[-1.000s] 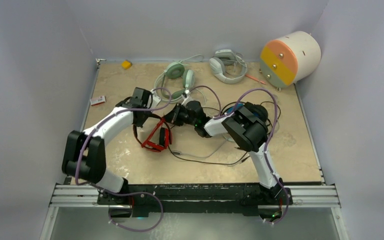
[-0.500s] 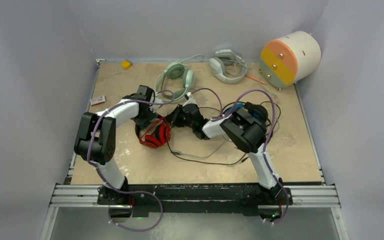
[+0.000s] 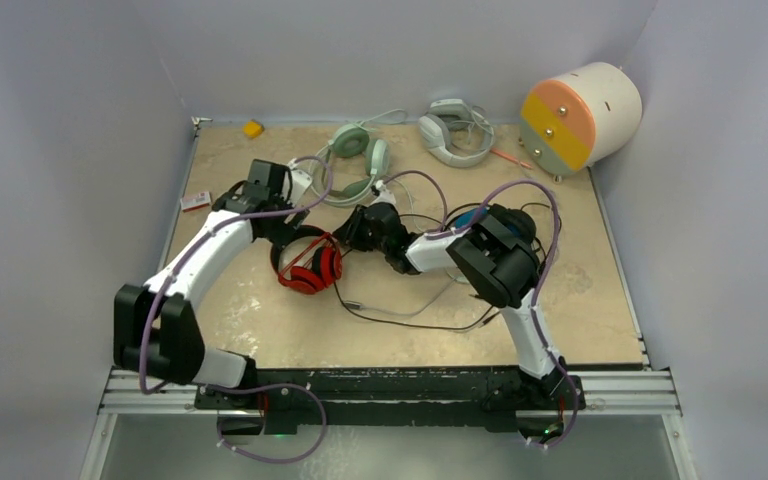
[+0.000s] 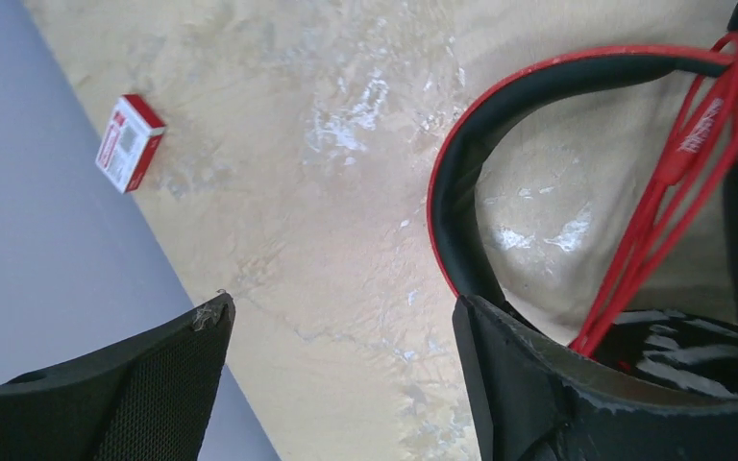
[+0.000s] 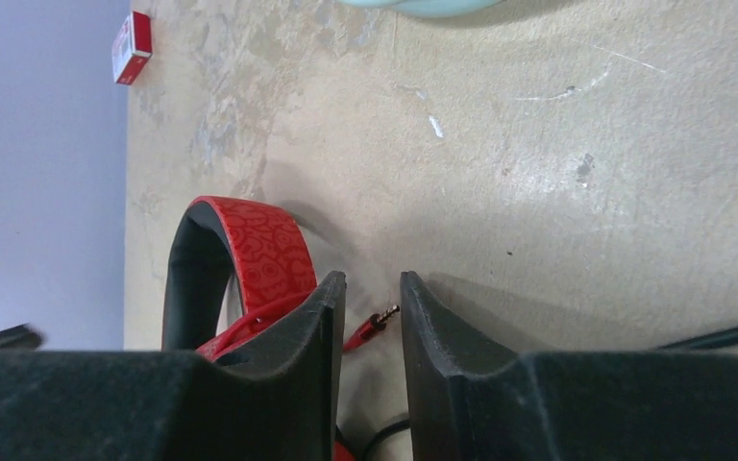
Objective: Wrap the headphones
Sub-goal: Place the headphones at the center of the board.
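Red and black against the pale stone counter [image 3: 260, 320]: the red-and-black headset [image 3: 307, 266] lies flat, left of centre, right between the tips of the two arms. Its band arches toward the far side and a touch left, and the two red cups sit at the near end, so the long axis runs far-to-near.

Left pincer [image 4: 341, 309] hangs over the band's far-left curve, jaws flung wide, gripping nothing. In its wrist view the band sweeps just past the right-hand finger, with only bare counter in the gap. The red cable [image 4: 673, 182] runs in loops across the band's opening.

Right pincer [image 5: 373, 280] sits at the headset's right side, jaws just a slit apart and nothing caught between them. The jack plug [image 5: 381, 319] shows through that slit, lying on the counter, and the band's patterned red outer face curves away beside its left finger.

Further back, the mint-green headset [image 3: 352, 160] rests apart from both pincers. A small red box [image 4: 130, 142] lies by the left wall.
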`<state>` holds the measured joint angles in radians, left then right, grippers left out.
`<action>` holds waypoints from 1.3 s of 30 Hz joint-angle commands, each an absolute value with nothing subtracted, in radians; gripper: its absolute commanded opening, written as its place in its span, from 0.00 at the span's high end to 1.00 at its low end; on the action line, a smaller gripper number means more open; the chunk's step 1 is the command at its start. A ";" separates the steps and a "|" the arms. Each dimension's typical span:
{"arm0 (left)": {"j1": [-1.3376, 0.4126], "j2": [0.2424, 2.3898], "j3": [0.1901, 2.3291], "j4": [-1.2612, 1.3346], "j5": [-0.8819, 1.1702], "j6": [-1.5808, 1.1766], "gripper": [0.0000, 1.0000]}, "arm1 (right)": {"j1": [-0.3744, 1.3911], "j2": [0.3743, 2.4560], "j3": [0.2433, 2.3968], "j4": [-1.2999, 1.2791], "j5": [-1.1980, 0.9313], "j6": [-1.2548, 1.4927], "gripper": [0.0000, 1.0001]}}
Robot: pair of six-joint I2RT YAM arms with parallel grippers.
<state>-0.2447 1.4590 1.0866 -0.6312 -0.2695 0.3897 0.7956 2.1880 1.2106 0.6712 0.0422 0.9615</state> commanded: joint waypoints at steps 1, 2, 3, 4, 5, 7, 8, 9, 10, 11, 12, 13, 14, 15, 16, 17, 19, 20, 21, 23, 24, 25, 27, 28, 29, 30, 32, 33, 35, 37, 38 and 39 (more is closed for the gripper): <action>-0.253 1.304 1.103 -0.635 -0.249 0.253 0.17 | 0.789 2.097 1.223 0.554 0.104 0.919 0.69; -0.254 1.275 1.106 -0.629 -0.217 0.222 0.17 | 0.788 2.088 1.227 0.534 0.110 0.909 0.67; -0.255 1.247 1.109 -0.622 -0.190 0.183 0.16 | 0.788 2.081 1.232 0.505 0.120 0.904 0.66; -0.255 1.226 1.112 -0.615 -0.170 0.137 0.16 | 0.787 2.073 1.233 0.489 0.134 0.901 0.61; -0.256 1.208 1.118 -0.610 -0.172 0.073 0.15 | 0.785 2.068 1.232 0.476 0.139 0.902 0.55; -0.256 1.209 1.144 -0.629 -0.204 -0.080 0.13 | 0.779 2.052 1.223 0.472 0.139 0.892 0.54; -0.255 1.222 1.167 -0.665 -0.233 -0.154 0.08 | 0.775 2.037 1.217 0.470 0.143 0.885 0.52; -0.254 1.239 1.194 -0.706 -0.272 -0.235 0.04 | 0.772 2.023 1.210 0.464 0.148 0.877 0.51; -0.252 1.258 1.214 -0.746 -0.299 -0.300 0.04 | 0.770 2.008 1.204 0.457 0.154 0.866 0.48; -0.250 1.278 1.228 -0.777 -0.306 -0.340 0.05 | 0.769 1.992 1.198 0.449 0.161 0.851 0.45; -0.250 1.297 1.241 -0.800 -0.319 -0.379 0.05 | 0.768 1.975 1.194 0.441 0.166 0.833 0.45; -0.249 1.311 1.255 -0.820 -0.316 -0.422 0.06 | 0.767 1.958 1.187 0.434 0.172 0.813 0.45; -0.249 1.318 1.256 -0.821 -0.301 -0.438 0.09 | 0.768 1.935 1.178 0.430 0.179 0.793 0.44; -0.249 1.315 1.245 -0.807 -0.273 -0.454 0.13 | 0.768 1.914 1.166 0.431 0.183 0.774 0.44; -0.250 1.302 1.232 -0.790 -0.247 -0.478 0.16 | 0.767 1.891 1.154 0.432 0.185 0.744 0.44; -0.250 1.286 1.218 -0.771 -0.213 -0.500 0.18 | 0.767 1.867 1.144 0.427 0.190 0.714 0.43; -0.252 1.250 1.188 -0.718 -0.121 -0.539 0.24 | 0.763 1.820 1.123 0.409 0.186 0.657 0.44; -0.255 1.235 1.170 -0.684 -0.073 -0.557 0.30 | 0.762 1.797 1.112 0.397 0.184 0.633 0.44; -0.260 1.217 1.155 -0.650 -0.034 -0.579 0.35 | 0.761 1.771 1.095 0.390 0.184 0.603 0.44; -0.277 1.210 1.131 -0.587 0.051 -0.614 0.45 | 0.756 1.701 1.054 0.386 0.183 0.544 0.44; -0.294 1.215 1.123 -0.559 0.081 -0.629 0.54 | 0.757 1.671 1.033 0.376 0.189 0.508 0.44; -0.309 1.226 1.122 -0.539 0.102 -0.643 0.62 | 0.756 1.639 1.014 0.368 0.196 0.486 0.45; -0.355 1.261 1.130 -0.510 0.085 -0.668 0.79 | 0.752 1.575 0.976 0.351 0.210 0.449 0.48; -0.383 1.279 1.139 -0.504 0.055 -0.681 0.88 | 0.752 1.543 0.958 0.345 0.222 0.437 0.50; -0.412 1.304 1.149 -0.496 0.029 -0.693 0.95 | 0.752 1.513 0.939 0.341 0.234 0.426 0.52; -0.436 1.328 1.157 -0.482 0.011 -0.701 0.98 | 0.752 1.482 0.921 0.342 0.244 0.420 0.53; -0.464 1.388 1.176 -0.467 0.002 -0.728 1.00 | 0.752 1.430 0.888 0.341 0.259 0.407 0.53; -0.469 1.420 1.185 -0.463 -0.017 -0.742 1.00 | 0.752 1.408 0.875 0.339 0.268 0.402 0.53; -0.478 1.488 1.204 -0.457 -0.026 -0.760 1.00 | 0.752 1.370 0.858 0.329 0.284 0.387 0.53; -0.486 1.546 1.211 -0.442 -0.027 -0.776 1.00 | 0.750 1.339 0.846 0.318 0.301 0.372 0.53; -0.491 1.569 1.213 -0.435 -0.026 -0.778 1.00 | 0.751 1.324 0.840 0.315 0.309 0.365 0.53; -0.495 1.588 1.214 -0.430 -0.027 -0.779 1.00 | 0.751 1.309 0.828 0.317 0.313 0.360 0.53</action>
<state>-0.4824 1.5261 1.1709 -0.4862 -0.0040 -0.7261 0.7559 1.3697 0.8555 0.3271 0.2504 0.4213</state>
